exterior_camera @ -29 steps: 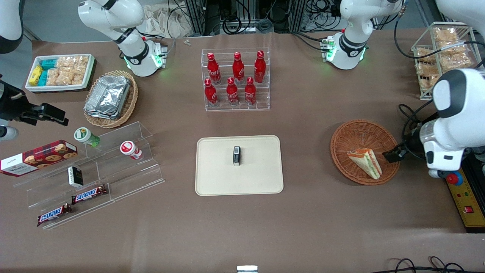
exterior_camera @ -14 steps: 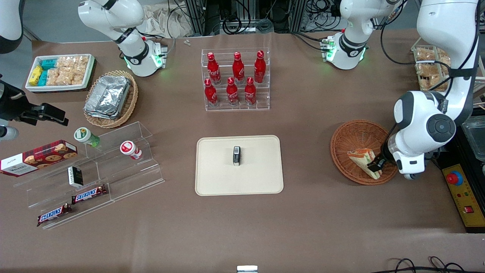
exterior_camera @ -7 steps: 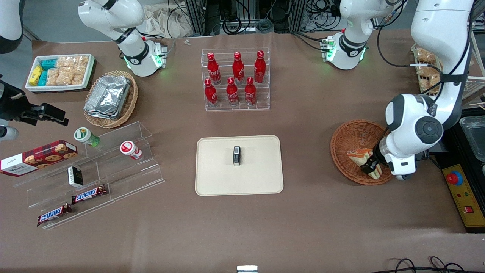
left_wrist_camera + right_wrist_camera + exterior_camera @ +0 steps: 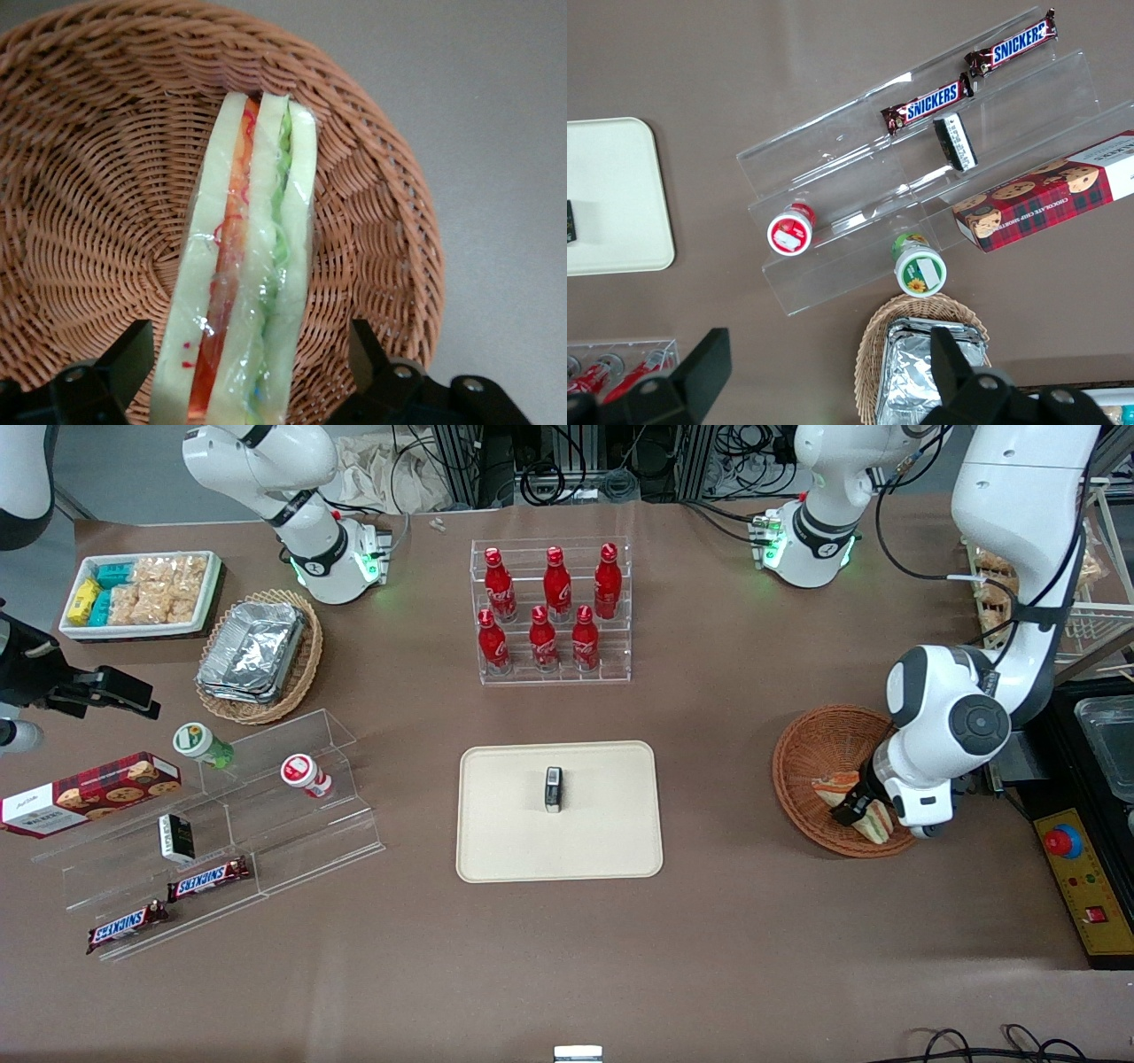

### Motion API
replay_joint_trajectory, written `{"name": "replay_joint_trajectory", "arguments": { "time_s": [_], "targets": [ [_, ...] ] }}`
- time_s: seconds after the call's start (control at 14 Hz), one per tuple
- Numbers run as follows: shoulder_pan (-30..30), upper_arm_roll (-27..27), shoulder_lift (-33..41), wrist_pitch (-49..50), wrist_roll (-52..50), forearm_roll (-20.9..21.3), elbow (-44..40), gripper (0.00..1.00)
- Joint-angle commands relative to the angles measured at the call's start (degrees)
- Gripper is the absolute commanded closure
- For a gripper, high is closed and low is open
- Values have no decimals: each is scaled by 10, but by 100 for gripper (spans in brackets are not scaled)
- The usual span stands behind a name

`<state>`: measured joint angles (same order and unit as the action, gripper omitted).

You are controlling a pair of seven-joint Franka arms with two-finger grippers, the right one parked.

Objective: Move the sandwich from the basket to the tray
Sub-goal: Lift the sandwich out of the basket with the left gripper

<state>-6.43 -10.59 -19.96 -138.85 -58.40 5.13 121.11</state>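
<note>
Desk: brown, your tray (image 4: 496, 841) waits mid-desk.
Sandwich (image 4: 244, 283): on edge in basket (image 4: 80, 221), ready for pinching.
End effector (image 4: 244, 372): spread wide, straddling it, untouched.

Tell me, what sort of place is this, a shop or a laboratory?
Probably a robotics lab staged as a snack counter. Cola bottles and Snickers bars sit in clear display racks, with cables above the brown table. The gripper, open, straddles a sandwich in a wicker basket; a tray waits.
</note>
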Motion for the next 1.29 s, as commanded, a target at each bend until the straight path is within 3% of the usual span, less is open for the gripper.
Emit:
{"name": "replay_joint_trajectory", "arguments": {
  "time_s": [0.0,0.07,0.57,1.0,1.14,1.21],
  "targets": [
    [-2,-1,4,-35,-4,14,18,79],
    [-2,-1,4,-34,6,14,18,99],
    [-9,4,33,2,42,14,9,100],
    [-9,57,163,205,240,1,-42,100],
    [-8,56,176,316,297,-13,-117,100],
    [-7,56,174,378,324,-40,-171,100]
  ]
}}
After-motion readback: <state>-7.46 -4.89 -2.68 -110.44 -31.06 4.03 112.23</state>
